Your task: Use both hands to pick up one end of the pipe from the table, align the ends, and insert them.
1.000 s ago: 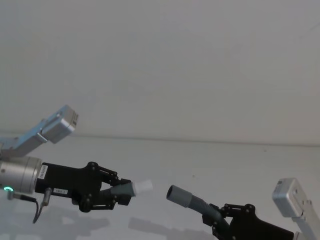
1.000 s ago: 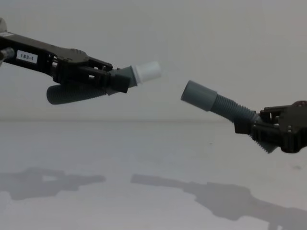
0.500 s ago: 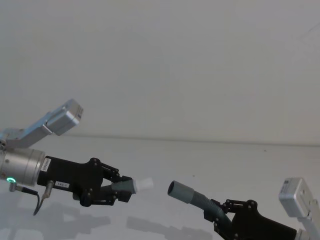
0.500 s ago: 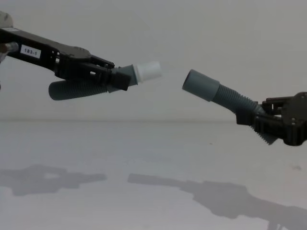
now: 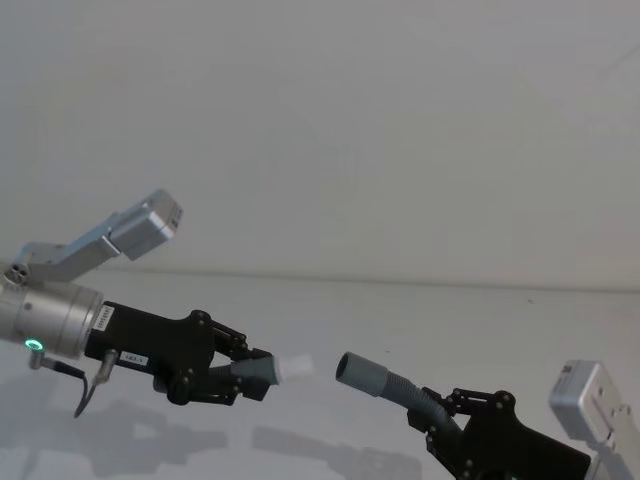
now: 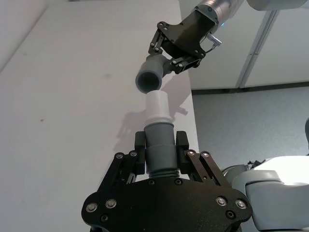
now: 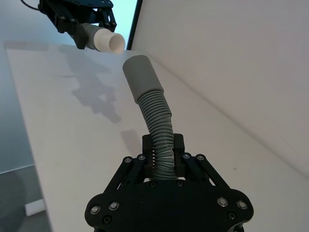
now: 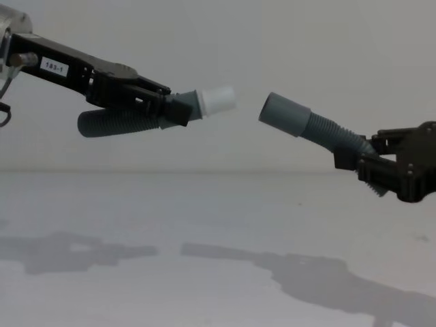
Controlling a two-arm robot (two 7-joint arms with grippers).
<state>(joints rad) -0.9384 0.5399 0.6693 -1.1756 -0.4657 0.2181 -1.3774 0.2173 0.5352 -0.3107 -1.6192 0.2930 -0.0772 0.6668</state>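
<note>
Both pipe pieces hang in the air above the white table point(image 8: 218, 225). My left gripper point(image 8: 176, 109) point(image 5: 250, 372) point(image 6: 160, 155) is shut on the grey collar of the ribbed hose point(image 8: 116, 122) whose white tapered tip point(image 8: 219, 99) point(image 5: 296, 369) point(image 6: 157, 107) points right. My right gripper point(image 8: 364, 163) point(image 5: 440, 425) point(image 7: 163, 155) is shut on the ribbed part of the curved hose point(image 8: 330, 136) point(image 7: 157, 121). Its smooth grey cuff point(image 8: 285, 114) point(image 5: 360, 373) point(image 7: 141, 73) point(image 6: 148, 79) faces the white tip across a small gap; the two ends do not touch.
A plain pale wall stands behind the table point(image 5: 330, 300). Shadows of both arms lie on the table surface point(image 8: 313, 279). In the left wrist view the table's edge point(image 6: 193, 96) drops off to a grey floor beside the robot's white body point(image 6: 275, 188).
The left gripper has carried the white tip to the right, and the right gripper has risen a little. The gap between tip and cuff has narrowed.
</note>
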